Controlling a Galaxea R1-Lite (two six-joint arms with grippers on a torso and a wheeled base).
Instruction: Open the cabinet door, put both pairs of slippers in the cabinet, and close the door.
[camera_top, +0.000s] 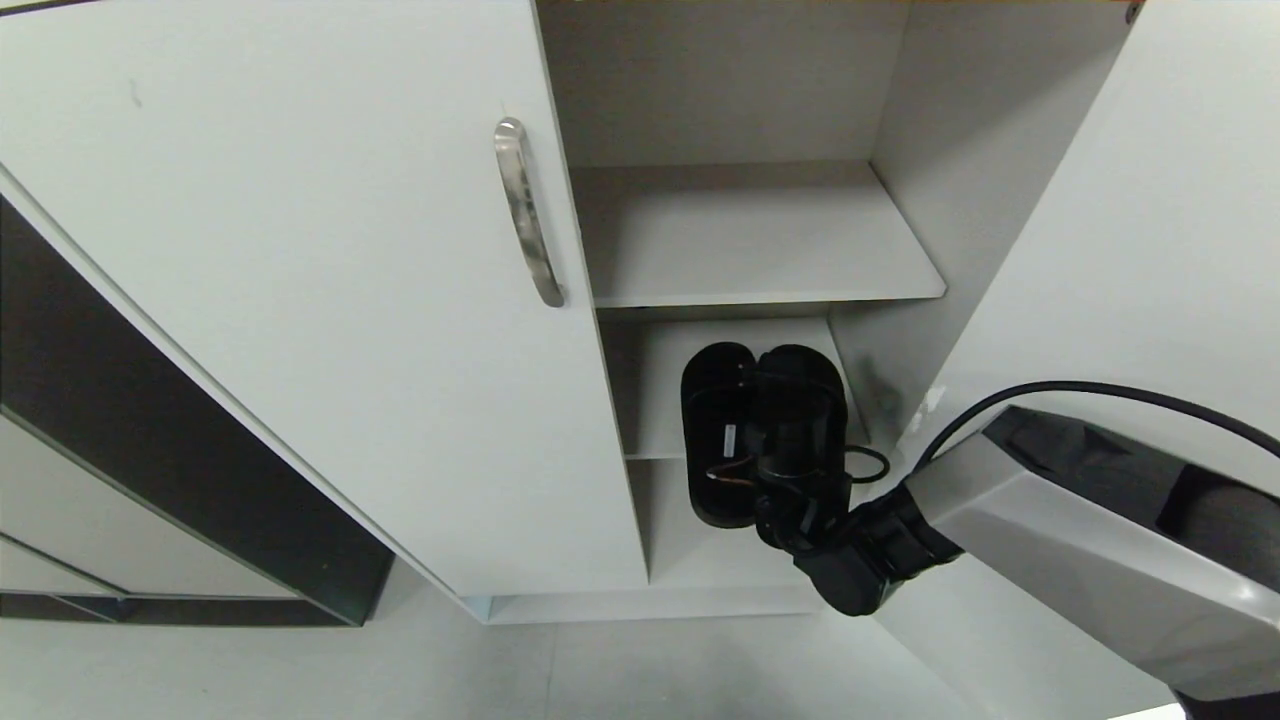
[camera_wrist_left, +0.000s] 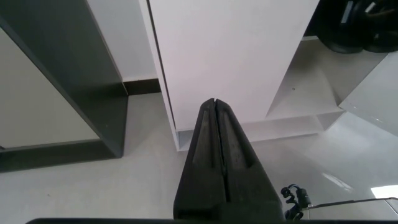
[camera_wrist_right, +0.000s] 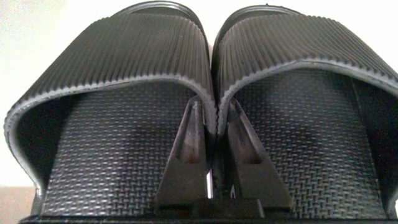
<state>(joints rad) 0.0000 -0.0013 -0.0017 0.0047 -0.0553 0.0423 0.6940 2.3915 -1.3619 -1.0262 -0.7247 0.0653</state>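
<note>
1. Cabinet (camera_top: 740, 90) stands white in front of me, with its right half open and the inside on show.
2. Its right door (camera_top: 1150, 250) is swung wide open toward me. The left door (camera_top: 300, 250) is closed, and a metal handle (camera_top: 527, 212) stands upright near that door's right edge.
3. Inside the open half, an upper shelf (camera_top: 750, 240) sits above a lower shelf (camera_top: 655, 390).
4. A pair of black slippers (camera_top: 715, 420) sits side by side inside the open half, toes pointing inward, over the front edge of the lower shelf. I cannot tell whether the soles rest on it.
5. My right pincer (camera_wrist_right: 214, 155) is clamped on the black slippers. One of its fingers (camera_wrist_right: 186, 149) goes inside each slipper, and the two touching inner strap edges are pinched between them.
6. My left pincer (camera_wrist_left: 214, 149) is closed on nothing. It hangs above the pale floor (camera_wrist_left: 143, 180), in front of the lower edge of the closed left door.
</note>
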